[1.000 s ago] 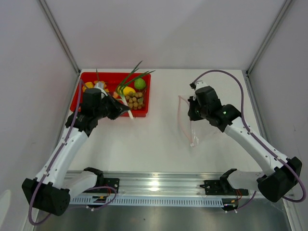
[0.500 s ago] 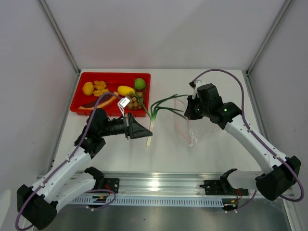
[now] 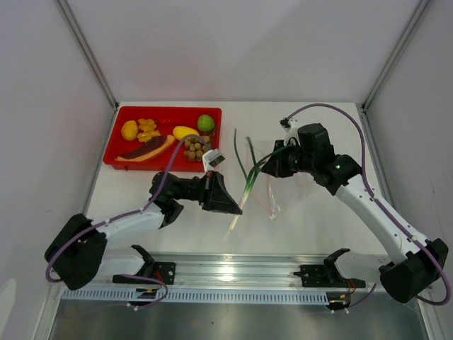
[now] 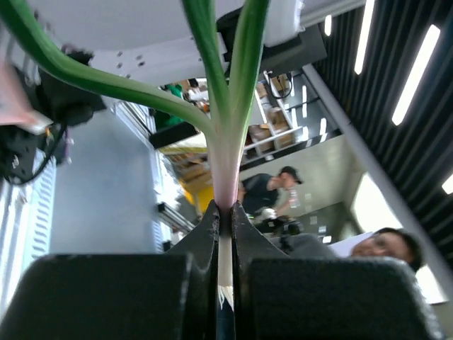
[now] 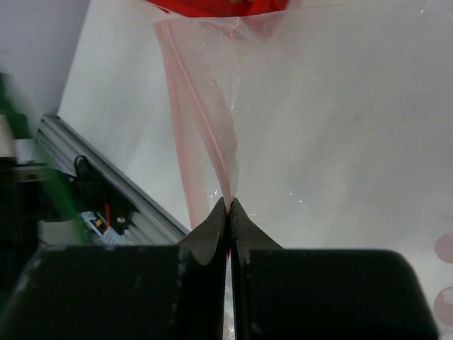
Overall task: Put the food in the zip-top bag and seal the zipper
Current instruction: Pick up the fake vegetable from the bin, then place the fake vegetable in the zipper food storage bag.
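My left gripper (image 3: 236, 205) is shut on the pale stem of the green-leaved vegetable (image 3: 245, 187), held off the table between the tray and the bag. In the left wrist view the stem (image 4: 226, 142) rises from between the jaws (image 4: 225, 212) and splits into green leaves. The leaf tips reach toward my right gripper (image 3: 272, 168), which is shut on the pink zipper (image 5: 205, 120) of the clear zip-top bag (image 5: 318, 106). The bag (image 3: 272, 205) hangs crumpled below it, its mouth edge lifted. In the tray lie a lemon (image 3: 129, 130), lime (image 3: 206, 123), mango (image 3: 185, 132) and nut cluster (image 3: 195, 149).
The red tray (image 3: 117, 161) sits at the back left, also holding orange pieces (image 3: 147, 128) and a long brown slice (image 3: 147, 149). An aluminium rail (image 3: 233, 273) runs along the near edge. Grey walls close in on both sides.
My left arm has carried the vegetable out of the tray and rightward toward the bag. My right gripper has swung left and turned, drawing the bag's mouth edge with it.
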`<state>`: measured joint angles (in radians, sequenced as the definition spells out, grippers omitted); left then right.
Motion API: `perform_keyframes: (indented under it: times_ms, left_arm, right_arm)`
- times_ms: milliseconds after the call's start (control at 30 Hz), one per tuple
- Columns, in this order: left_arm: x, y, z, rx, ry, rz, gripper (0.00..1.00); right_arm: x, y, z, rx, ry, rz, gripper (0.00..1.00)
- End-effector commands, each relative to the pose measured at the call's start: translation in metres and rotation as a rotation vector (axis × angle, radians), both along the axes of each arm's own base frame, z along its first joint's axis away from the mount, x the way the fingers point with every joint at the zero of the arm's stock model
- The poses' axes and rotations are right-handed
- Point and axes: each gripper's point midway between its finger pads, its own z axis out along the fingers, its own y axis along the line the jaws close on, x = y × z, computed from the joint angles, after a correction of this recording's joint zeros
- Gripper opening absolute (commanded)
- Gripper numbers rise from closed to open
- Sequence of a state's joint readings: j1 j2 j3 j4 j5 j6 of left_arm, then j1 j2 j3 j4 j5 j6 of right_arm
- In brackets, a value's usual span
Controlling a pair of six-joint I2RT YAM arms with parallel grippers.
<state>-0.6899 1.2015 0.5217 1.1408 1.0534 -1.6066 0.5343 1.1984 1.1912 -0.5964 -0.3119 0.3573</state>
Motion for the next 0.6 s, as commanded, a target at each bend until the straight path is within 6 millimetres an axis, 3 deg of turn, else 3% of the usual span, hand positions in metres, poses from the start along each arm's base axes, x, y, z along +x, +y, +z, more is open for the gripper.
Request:
perform_keyframes:
  times_ms: [0,400,567]
  left_arm:
    - [-0.023,0.01,0.027,-0.204,-0.136,-0.064,0.01]
    - [-0.012,-0.009,0.007,-0.172,-0.115,-0.063,0.01]
    - [-0.005,-0.016,-0.013,-0.131,-0.087,-0.061,0.01]
  right_arm:
    - [-0.013,0.012,0.028,0.13,-0.018,0.071,0.0]
    - [-0.037,0.006,0.04,0.279,0.06,0.116,0.0]
    - [-0.038,-0.001,0.053,0.333,0.077,0.115,0.0]
